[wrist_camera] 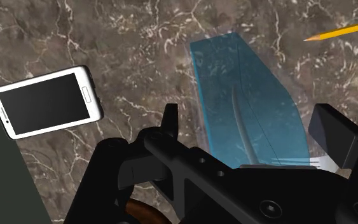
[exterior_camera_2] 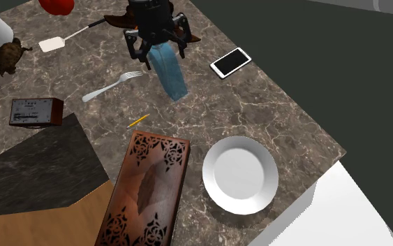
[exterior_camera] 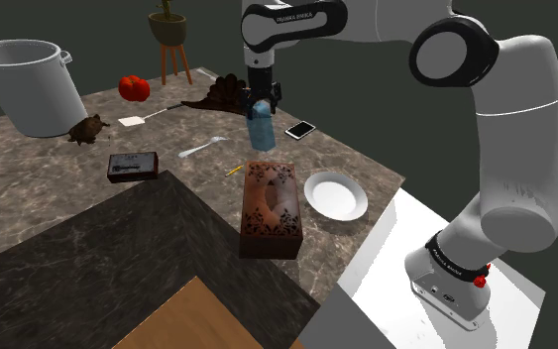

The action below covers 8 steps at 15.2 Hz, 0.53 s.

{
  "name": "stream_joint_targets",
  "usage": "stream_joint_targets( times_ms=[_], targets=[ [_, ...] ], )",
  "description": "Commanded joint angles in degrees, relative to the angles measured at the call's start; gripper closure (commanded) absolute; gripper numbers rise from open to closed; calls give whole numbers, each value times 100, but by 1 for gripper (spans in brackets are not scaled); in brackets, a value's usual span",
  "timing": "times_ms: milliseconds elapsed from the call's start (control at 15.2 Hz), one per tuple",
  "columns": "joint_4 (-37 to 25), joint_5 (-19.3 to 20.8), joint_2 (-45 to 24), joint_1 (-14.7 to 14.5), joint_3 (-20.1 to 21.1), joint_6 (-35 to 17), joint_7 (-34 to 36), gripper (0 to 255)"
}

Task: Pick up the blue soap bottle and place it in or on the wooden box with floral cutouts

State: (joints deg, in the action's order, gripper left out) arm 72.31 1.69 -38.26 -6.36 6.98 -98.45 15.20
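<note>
Blue and translucent, the soap bottle [exterior_camera_2: 169, 70] was not yet clasped, its top between the open fingers of the gripper [exterior_camera_2: 157, 50], over the marble counter [exterior_camera_2: 278, 112] near the phone [exterior_camera_2: 230, 62]. It would best be carried level to the carved wooden box [exterior_camera_2: 144, 192], kept clear of the plate [exterior_camera_2: 240, 175], and lowered squarely onto its lid before being released.

Bare countertop [exterior_camera_2: 271, 119] stretch from bottle [exterior_camera_2: 168, 70] to carved box [exterior_camera_2: 146, 192], pencil [exterior_camera_2: 138, 120] between, plate [exterior_camera_2: 240, 175] just beside box.
</note>
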Motion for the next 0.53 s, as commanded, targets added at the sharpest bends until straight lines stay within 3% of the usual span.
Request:
stream_joint_targets(
  times_ms=[0, 132, 198, 462],
  targets=[
    [14, 2, -15, 3, -4, -3, -1, 0],
    [14, 2, -15, 3, -4, -3, -1, 0],
    [1, 3, -20, 4, -5, 5, -4, 255],
    [17, 2, -6, 9, -5, 4, -9, 255]
  ],
)
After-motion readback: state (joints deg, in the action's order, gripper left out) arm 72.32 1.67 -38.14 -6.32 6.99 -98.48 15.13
